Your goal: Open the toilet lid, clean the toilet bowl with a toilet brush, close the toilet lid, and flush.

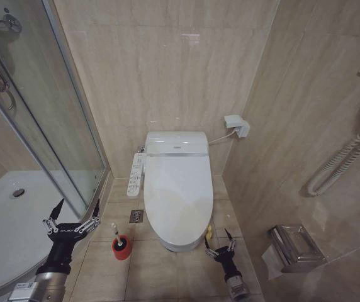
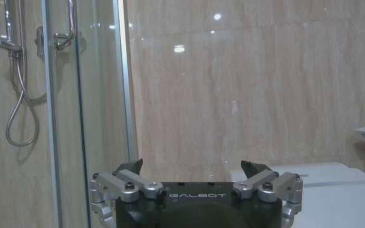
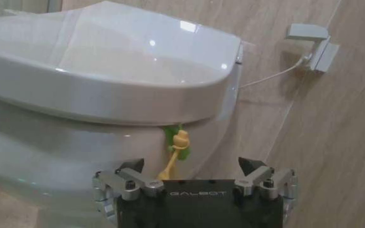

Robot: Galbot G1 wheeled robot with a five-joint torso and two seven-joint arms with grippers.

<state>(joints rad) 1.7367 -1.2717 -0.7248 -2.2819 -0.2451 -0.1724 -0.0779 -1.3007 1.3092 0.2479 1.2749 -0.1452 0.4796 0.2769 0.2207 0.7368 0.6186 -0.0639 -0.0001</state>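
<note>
We see the large white glossy oval toilet lid (image 1: pixel 179 198) lying shut and flat over the white ceramic toilet bowl (image 1: pixel 181 244), which stands against the beige tiled back wall (image 1: pixel 167 69); the lid's smooth plastic catches ceiling glare, and a small yellow-green tag (image 3: pixel 178 145) hangs from its right side edge. We make out a white button panel (image 1: pixel 135 175) on the bowl's left flank, its markings too small to read. On the floor just left of the bowl's front stands a short round red holder (image 1: pixel 121 248); the toilet brush (image 1: pixel 118 231) sits upright in it, thin pale handle showing, its head sunk in the holder. Our right gripper (image 1: pixel 220 242) hangs low beside the bowl's right front, fingers spread apart and holding nothing, the tag close ahead of it in the right wrist view. Our left gripper (image 1: pixel 73 214) hovers left of the holder, fingers wide apart and empty, close to the curved glass shower screen (image 1: pixel 48 126). Tiled floor (image 1: pixel 167 277) lies open before the bowl; both arms are cut off at the lower edge.
</note>
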